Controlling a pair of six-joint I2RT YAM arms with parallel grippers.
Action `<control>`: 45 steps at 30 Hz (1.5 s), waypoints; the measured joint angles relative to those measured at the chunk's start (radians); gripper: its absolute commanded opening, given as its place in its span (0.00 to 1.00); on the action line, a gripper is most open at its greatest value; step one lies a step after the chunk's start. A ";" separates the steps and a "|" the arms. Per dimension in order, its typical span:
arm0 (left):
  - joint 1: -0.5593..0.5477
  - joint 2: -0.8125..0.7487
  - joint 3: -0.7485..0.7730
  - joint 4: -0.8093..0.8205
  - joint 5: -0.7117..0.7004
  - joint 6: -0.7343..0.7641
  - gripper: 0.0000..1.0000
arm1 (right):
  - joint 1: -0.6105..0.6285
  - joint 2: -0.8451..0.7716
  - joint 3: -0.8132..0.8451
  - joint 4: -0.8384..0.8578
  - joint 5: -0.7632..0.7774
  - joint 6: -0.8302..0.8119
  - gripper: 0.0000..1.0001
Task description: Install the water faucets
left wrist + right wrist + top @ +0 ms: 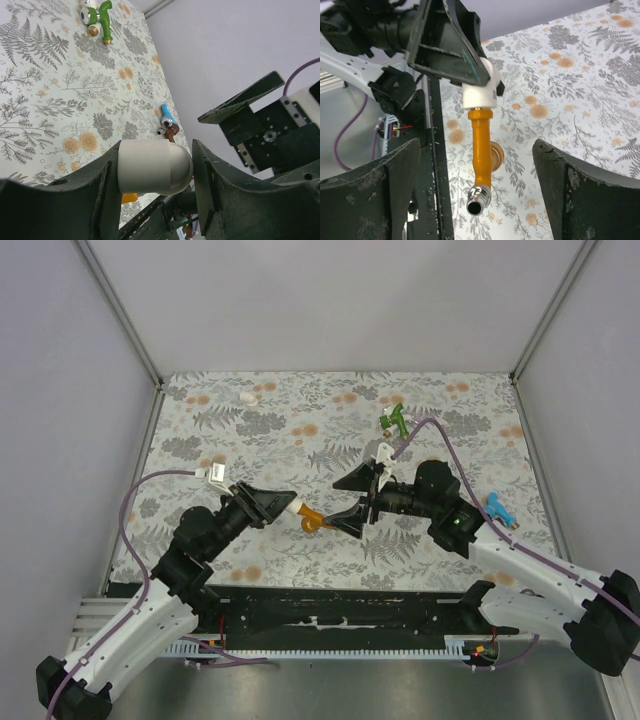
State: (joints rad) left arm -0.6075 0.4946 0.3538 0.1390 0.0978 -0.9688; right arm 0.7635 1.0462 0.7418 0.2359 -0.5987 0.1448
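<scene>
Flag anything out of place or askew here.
Nothing looks damaged or spilled. The green faucet and blue faucet lie loose on the patterned surface, and a small white piece sits alone at the far left.

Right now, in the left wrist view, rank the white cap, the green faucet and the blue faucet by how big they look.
1. white cap, though it sits nearest the camera, which may be why
2. green faucet
3. blue faucet
</scene>
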 measured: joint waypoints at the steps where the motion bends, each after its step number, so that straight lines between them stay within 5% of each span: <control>1: 0.000 0.000 0.000 -0.006 -0.012 -0.016 0.02 | 0.000 -0.008 -0.030 0.041 0.013 0.000 0.98; 16: -0.001 0.015 0.000 0.016 -0.045 -0.142 0.02 | 0.000 0.087 -0.252 0.524 0.046 0.139 0.94; 31: -0.001 0.019 -0.021 0.085 -0.081 -0.214 0.02 | 0.066 0.205 -0.313 0.762 0.079 0.172 0.81; 35: -0.001 0.021 -0.026 0.116 -0.074 -0.232 0.02 | 0.071 0.278 -0.315 0.837 0.091 0.193 0.64; 44: 0.001 0.018 -0.083 0.259 -0.061 -0.213 0.02 | 0.071 0.348 -0.315 0.990 0.142 0.409 0.01; 45: 0.000 0.015 -0.093 0.284 -0.061 -0.202 0.02 | 0.073 0.353 -0.315 0.999 0.145 0.455 0.00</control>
State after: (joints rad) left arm -0.6071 0.5095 0.2604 0.4229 0.0372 -1.1706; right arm 0.8368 1.3994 0.4267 1.2346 -0.4538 0.5999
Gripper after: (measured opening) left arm 0.567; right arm 0.271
